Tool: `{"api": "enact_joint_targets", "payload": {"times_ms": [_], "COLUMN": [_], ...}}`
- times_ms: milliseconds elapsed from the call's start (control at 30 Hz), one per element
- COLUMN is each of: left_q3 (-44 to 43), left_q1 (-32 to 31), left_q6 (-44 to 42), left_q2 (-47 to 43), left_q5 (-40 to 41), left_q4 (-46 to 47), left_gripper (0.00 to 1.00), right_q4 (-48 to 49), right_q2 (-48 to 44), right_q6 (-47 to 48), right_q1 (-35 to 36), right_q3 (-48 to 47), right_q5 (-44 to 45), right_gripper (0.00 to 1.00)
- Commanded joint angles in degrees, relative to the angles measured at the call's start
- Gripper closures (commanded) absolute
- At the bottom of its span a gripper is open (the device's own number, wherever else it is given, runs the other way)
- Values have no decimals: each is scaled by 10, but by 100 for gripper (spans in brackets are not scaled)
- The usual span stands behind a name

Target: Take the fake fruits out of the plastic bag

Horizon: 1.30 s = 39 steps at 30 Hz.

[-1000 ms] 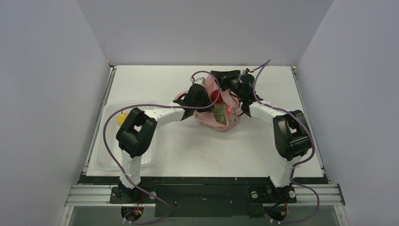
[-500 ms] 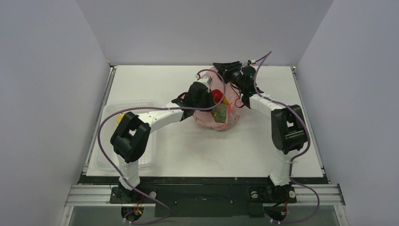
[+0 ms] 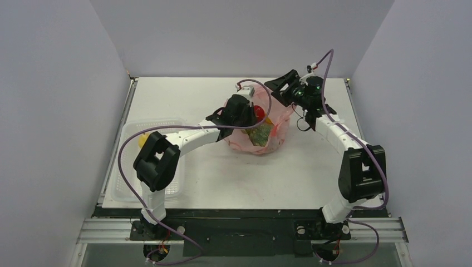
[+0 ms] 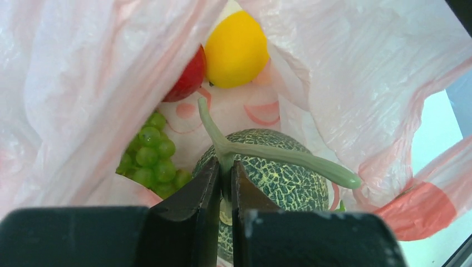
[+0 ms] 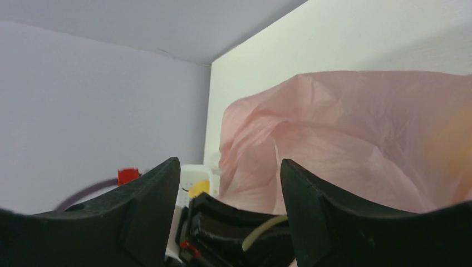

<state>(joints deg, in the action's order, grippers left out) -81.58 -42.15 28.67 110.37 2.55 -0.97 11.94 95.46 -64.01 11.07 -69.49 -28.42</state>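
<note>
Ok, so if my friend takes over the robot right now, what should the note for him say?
Left gripper: shut on the stem of the melon, inside the pink bag.
Right gripper: open, holding nothing, close to the bag.
In the bag: the melon, a yellow lemon, a red fruit and grapes.
Done: one small yellow fruit lies in the clear tray.
Left: lift the melon out, then the other three.
</note>
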Motion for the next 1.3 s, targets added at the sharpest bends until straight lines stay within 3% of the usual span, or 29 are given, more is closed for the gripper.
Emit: {"api": "enact_joint_targets", "payload": {"times_ms": [0,200,333,500,667,900,1133,1267], "left_q3": [-54,-105,-120,-163,-225,-325,-237,-245], "left_q1": [5,5,6,6,7,26,70,74], "left_q6": [-23,-41,-31,-32,-43,-18,55,-31], "left_q2": [-52,-56,-60,-55,-59,-81,-194,-265], "left_q5": [3,20,19,16,14,-109,-195,-110], "left_q4": [32,-25,-32,-67,-125,-207,-164,-288], "left_gripper": [100,100,100,100,100,100,100,100], "right_q4": [-75,-93,-42,-18,14,14,40,46], "right_q2": [-63,-174,-232,-255,-256,-238,-215,-215], "right_q6": [167,223,210,230,234,255,242,250], "right_q1": [11,46,51,49,38,39,42,50], "right_q3": [32,119,205,279,321,316,325,329], "right_q5": [-21,44,81,125,140,148,126,118], "right_gripper": [38,39,44,55,56,55,55,55]}}
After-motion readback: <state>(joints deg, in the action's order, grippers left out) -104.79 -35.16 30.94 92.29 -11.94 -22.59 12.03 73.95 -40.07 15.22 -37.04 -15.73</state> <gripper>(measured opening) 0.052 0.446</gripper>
